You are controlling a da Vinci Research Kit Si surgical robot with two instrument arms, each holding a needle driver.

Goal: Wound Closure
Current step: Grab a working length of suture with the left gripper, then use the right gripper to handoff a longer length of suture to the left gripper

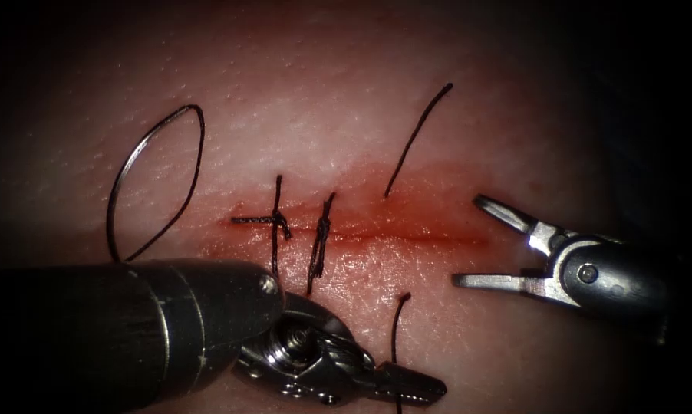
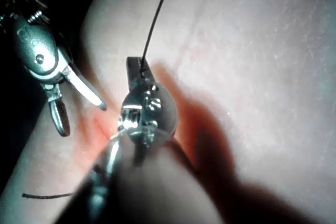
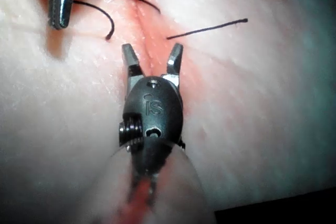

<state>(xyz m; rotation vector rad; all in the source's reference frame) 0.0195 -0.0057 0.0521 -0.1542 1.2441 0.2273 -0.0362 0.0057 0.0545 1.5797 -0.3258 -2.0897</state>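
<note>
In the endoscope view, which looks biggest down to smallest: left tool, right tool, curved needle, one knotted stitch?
1. Dark metal left tool, nearest the camera, claw shut on black thread.
2. Silver right tool, claw open, empty.
3. Curved steel needle, lying on tissue left of the cut.
4. Knotted black stitch.

Light fell strongest on the middle of the tissue (image 1: 338,115) in the endoscope view and faded outward into a dark surround (image 1: 24,46) at the edges and corners. What lay beyond the lit patch could not be told. In the left wrist view the lighting was hard and close, casting a soft reddish shadow (image 2: 220,156) beside a black area (image 2: 10,145). In the right wrist view, a dark strip (image 3: 283,211) bordered the pale lit ground.
</note>
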